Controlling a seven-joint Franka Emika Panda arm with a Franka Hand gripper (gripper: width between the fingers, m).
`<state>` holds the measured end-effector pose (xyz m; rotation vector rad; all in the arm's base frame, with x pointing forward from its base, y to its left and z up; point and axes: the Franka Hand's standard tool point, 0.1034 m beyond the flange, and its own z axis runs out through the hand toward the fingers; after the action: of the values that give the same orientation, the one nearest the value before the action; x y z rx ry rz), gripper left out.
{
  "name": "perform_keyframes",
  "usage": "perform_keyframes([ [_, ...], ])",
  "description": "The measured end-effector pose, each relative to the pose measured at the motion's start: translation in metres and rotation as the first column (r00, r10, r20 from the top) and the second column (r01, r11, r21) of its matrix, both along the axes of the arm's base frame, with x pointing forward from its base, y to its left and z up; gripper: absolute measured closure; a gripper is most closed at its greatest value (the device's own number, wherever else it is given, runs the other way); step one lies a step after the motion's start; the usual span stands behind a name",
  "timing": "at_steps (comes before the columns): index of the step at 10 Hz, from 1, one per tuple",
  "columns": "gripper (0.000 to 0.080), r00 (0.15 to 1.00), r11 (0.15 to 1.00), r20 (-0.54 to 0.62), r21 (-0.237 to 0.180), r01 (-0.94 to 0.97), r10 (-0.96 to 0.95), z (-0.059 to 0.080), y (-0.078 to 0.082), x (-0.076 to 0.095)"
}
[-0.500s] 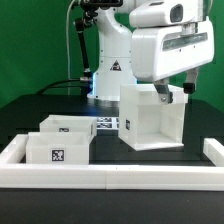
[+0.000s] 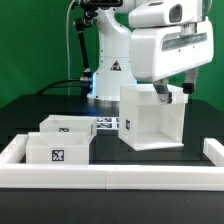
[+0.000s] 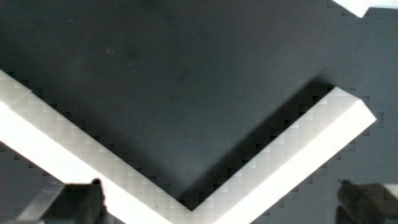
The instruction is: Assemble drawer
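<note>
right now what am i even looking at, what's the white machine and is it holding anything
The big white machine is a robot arm with a two-finger claw at its end. One picture comes from a camera standing off the arm and shows the whole scene. The other comes from a camera on the wrist, looking down past the claw.

On the dark table stand loose parts of a drawer. There is a tall white housing, and to the exterior view's left of it a back tray and a front tray. A low white wall borders the front, and a flat marker board lies further back.

The claw hangs near a corner of the low white wall, which is the white V in the wrist picture. Its fingers stand wide apart and hold nothing.
</note>
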<state>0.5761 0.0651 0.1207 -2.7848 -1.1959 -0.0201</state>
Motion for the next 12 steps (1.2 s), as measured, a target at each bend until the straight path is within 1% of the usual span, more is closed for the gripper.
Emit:
perform_keyframes([
  [1, 0.0150, 0.998, 0.998, -0.006, -0.004, 0.056, -0.056, 0.001, -0.002, -0.003],
  [2, 0.0150, 0.990, 0.990, -0.018, -0.016, 0.138, -0.138, 0.005, -0.007, -0.014],
  [4, 0.0150, 0.960, 0.960, -0.042, -0.035, 0.277, -0.278, 0.008, -0.006, -0.034],
  [5, 0.0150, 0.929, 0.930, -0.052, -0.045, 0.364, -0.366, 0.007, -0.005, -0.041],
  [7, 0.0150, 0.899, 0.901, -0.058, -0.051, 0.431, -0.433, 0.006, -0.005, -0.040],
  [9, 0.0150, 0.903, 0.904, -0.057, -0.051, 0.424, -0.426, 0.007, -0.005, -0.041],
  [10, 0.0150, 0.897, 0.898, -0.048, -0.051, 0.437, -0.440, 0.011, 0.000, -0.051],
  [12, 0.0150, 0.899, 0.900, -0.039, -0.059, 0.433, -0.435, 0.014, 0.008, -0.085],
])
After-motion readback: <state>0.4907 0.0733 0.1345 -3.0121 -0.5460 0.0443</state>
